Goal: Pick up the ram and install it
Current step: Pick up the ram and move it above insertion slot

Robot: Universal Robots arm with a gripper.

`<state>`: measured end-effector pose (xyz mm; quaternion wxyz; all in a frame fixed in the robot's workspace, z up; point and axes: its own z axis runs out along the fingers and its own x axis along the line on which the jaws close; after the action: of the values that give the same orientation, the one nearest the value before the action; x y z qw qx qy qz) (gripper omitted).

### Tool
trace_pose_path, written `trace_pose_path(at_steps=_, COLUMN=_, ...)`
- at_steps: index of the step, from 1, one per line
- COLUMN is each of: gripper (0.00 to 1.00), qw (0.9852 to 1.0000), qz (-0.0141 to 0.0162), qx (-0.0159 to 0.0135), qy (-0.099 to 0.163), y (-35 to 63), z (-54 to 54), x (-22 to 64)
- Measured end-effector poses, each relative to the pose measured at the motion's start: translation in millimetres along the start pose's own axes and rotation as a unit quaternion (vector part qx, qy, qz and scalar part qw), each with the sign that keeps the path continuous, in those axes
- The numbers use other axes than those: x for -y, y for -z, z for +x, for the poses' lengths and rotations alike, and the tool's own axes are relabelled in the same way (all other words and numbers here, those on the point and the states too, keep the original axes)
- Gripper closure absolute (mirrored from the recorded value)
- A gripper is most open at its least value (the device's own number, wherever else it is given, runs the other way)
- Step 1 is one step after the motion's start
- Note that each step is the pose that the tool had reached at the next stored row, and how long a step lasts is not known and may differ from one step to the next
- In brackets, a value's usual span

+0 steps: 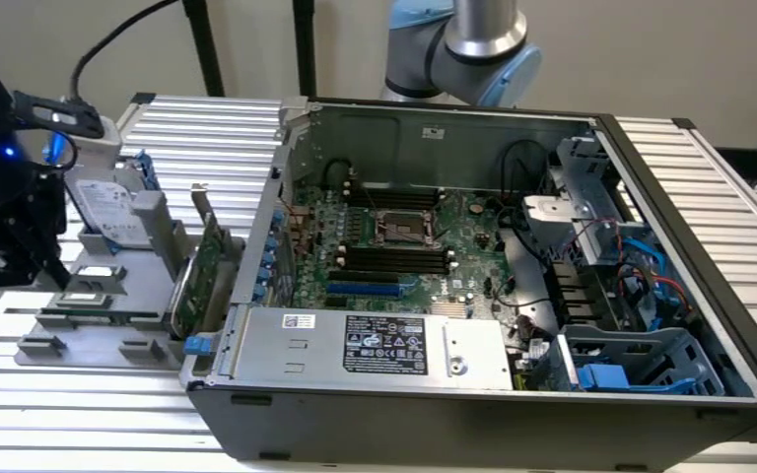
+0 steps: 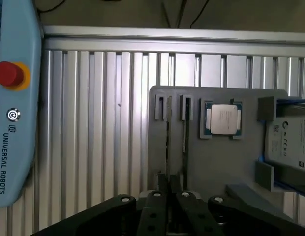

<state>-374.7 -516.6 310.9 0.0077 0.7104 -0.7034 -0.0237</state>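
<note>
The black gripper point(image 2: 169, 186) hangs low over a flat grey fixture plate point(image 2: 211, 167), pointing straight down. It is clamped on something. Between its fingers in the wrist view is the ram point(image 2: 168, 140) — a thin stick seen edge-on, lifted clear of its narrow slot in the plate, near a square silver processor chip point(image 2: 222, 119). The exterior view takes in more: the open dark computer case point(image 1: 484, 414) on its right, with the green motherboard point(image 1: 477, 222) inside — and the arm's silver-and-blue joint point(image 1: 477, 44) behind.

The ribbed table point(image 1: 90, 424) is bare brushed metal; the computer case point(image 1: 484, 424), lower half of the exterior view, matt dark metal; the tray point(image 2: 216, 162), smooth grey plastic; the gripper point(image 2: 168, 182), matt black.
</note>
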Motion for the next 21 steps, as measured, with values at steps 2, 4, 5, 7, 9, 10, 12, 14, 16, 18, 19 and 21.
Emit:
trace_pose_path(at_steps=2, gripper=1.0, qw=1.0, qz=-0.0001, qx=0.0026, qy=0.001, y=6.2, z=-0.1, x=5.7)
trace_pose_path(at_steps=4, gripper=1.0, qw=1.0, qz=-0.0001, qx=0.0052, qy=0.001, y=12.4, z=-0.1, x=11.6)
trace_pose_path(at_steps=5, gripper=1.0, qw=1.0, qz=-0.0001, qx=0.0065, qy=0.002, y=15.4, z=-0.2, x=14.6)
trace_pose_path(at_steps=7, gripper=1.0, qw=1.0, qz=0.0, qx=0.0094, qy=0.002, y=21.7, z=-0.3, x=20.8)
trace_pose_path(at_steps=9, gripper=1.0, qw=0.9999, qz=-0.0001, qx=0.012, qy=0.003, y=27.8, z=-0.4, x=26.6)
trace_pose_path(at_steps=10, gripper=1.0, qw=0.9999, qz=0.0, qx=0.0133, qy=0.003, y=30.9, z=-0.4, x=29.5)
trace_pose_path(at_steps=12, gripper=1.0, qw=0.9999, qz=0.0, qx=0.016, qy=0.004, y=37.0, z=-0.5, x=35.4)
trace_pose_path(at_steps=14, gripper=1.0, qw=0.9998, qz=0.0001, qx=0.0187, qy=0.005, y=43.3, z=-0.5, x=41.6)
trace_pose_path(at_steps=16, gripper=1.0, qw=0.9998, qz=0.0, qx=0.0212, qy=0.005, y=49.8, z=-0.6, x=47.8)
trace_pose_path(at_steps=18, gripper=1.0, qw=0.9997, qz=0.0001, qx=0.0239, qy=0.006, y=56.0, z=-0.7, x=54.6)
trace_pose_path(at_steps=19, gripper=1.0, qw=0.9997, qz=0.0001, qx=0.0252, qy=0.006, y=59.0, z=-0.7, x=58.2)
trace_pose_path(at_steps=21, gripper=1.0, qw=0.9996, qz=0.0002, qx=0.0282, qy=0.006, y=64.6, z=-0.8, x=65.7)
